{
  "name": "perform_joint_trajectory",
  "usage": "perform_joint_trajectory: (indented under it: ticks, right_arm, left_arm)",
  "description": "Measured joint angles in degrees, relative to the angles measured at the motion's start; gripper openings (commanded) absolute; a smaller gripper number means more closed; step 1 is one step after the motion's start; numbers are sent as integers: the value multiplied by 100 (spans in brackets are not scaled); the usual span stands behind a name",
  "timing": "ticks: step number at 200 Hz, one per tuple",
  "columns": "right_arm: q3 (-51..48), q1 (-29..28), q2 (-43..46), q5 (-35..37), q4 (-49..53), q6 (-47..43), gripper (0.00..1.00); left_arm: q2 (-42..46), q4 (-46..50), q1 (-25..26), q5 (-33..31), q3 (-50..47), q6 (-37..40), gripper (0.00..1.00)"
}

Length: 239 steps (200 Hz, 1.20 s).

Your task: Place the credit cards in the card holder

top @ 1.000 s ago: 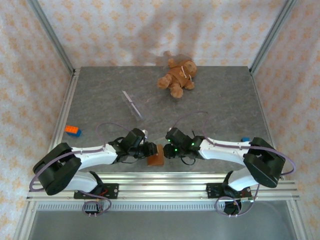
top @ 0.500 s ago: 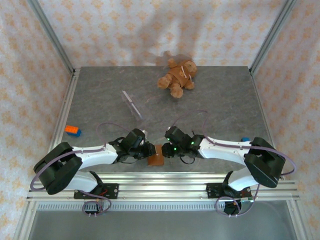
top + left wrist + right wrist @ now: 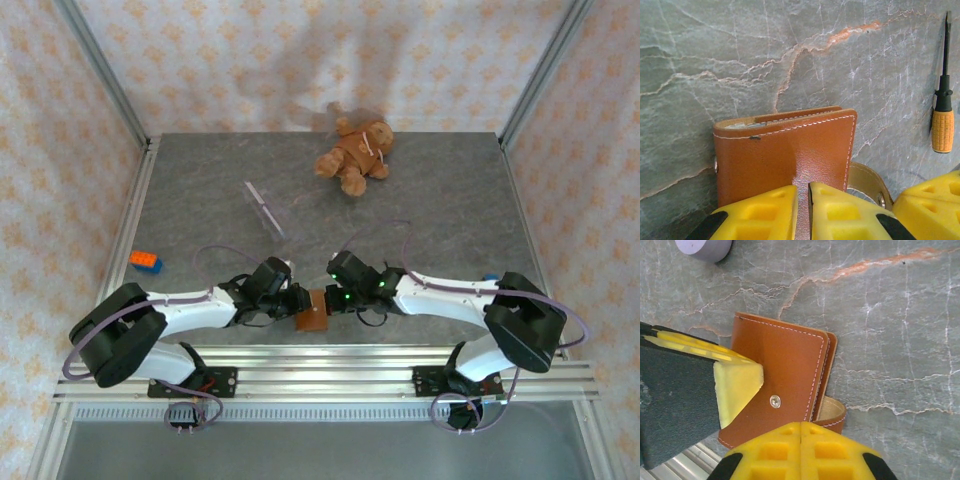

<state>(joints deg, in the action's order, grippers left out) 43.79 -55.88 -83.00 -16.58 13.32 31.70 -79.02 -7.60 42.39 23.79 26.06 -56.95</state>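
Card holder (image 3: 313,319): brown leather, folded over, lying on grey marble table (image 3: 440,200). Lower centre of top view, near the front edge, btwn the two grippers.
Strap tab (image 3: 834,414): loose, curls out at holder's lower right in R wrist view, not on the snap button (image 3: 774,401).
L gripper (image 3: 803,192): narrow, just a slit btwn the yellow pads, bottom centre of its own view over holder's lower edge. Can't tell if anything's pinched. In R wrist view one L pad (image 3: 737,385) rests on holder's front face, left of the snap.
R gripper (image 3: 800,429): closed, pads pressed tight w/ no gap, bottom centre of its view at holder's lower edge, just beside the tab. Can't tell if tab's nipped.
Pale strip (image 3: 740,125): peeks along holder's top edge in L wrist view. Card or lining, can't tell.
Teddy bear (image 3: 355,155): top centre of top view, well apart.
Screwdriver (image 3: 943,127): orange handle, right edge of L wrist view.
Orange-blue block (image 3: 146,262): left side of top view.
Purple disc (image 3: 704,247): upper left of R wrist view.
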Motion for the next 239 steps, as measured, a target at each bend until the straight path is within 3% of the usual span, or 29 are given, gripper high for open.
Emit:
perform_joint_trajectory:
  ticks: [27,43,67,84,122,157,183,203,220,239]
  right_arm:
    - [50,-13,-20,-17,0,-2,0]
    - [87,-37,-22,-15,59,-13,8]
    - [186,-76,-61,9,162,-28,29]
    - [223,-87,-120,15,208,-96,34]
    - [234,-111,-284,22,258,-87,33]
    - [306,-131,-380,33,321,-94,24]
    - [339,-136,-382,61,341,-98,35]
    - [378,-136,-382,109,382,-120,36]
    - [409,-136,-382,136,387,-136,30]
    - [420,-136,-382,136,387,-127,14]
  left_arm:
    - [-28,-22,0,20,7,0,17]
    - [-37,-37,0,24,9,0,17]
    - [-48,-42,0,26,9,0,17]
    - [-63,-70,0,46,11,0,17]
    - [-98,-116,0,90,13,0,17]
    - [-105,-129,0,105,13,0,17]
    - [-125,-155,0,114,13,0,17]
    - [-144,-188,0,131,15,0,17]
    - [-160,-214,0,138,15,0,17]
    - [-175,-236,0,153,17,0,17]
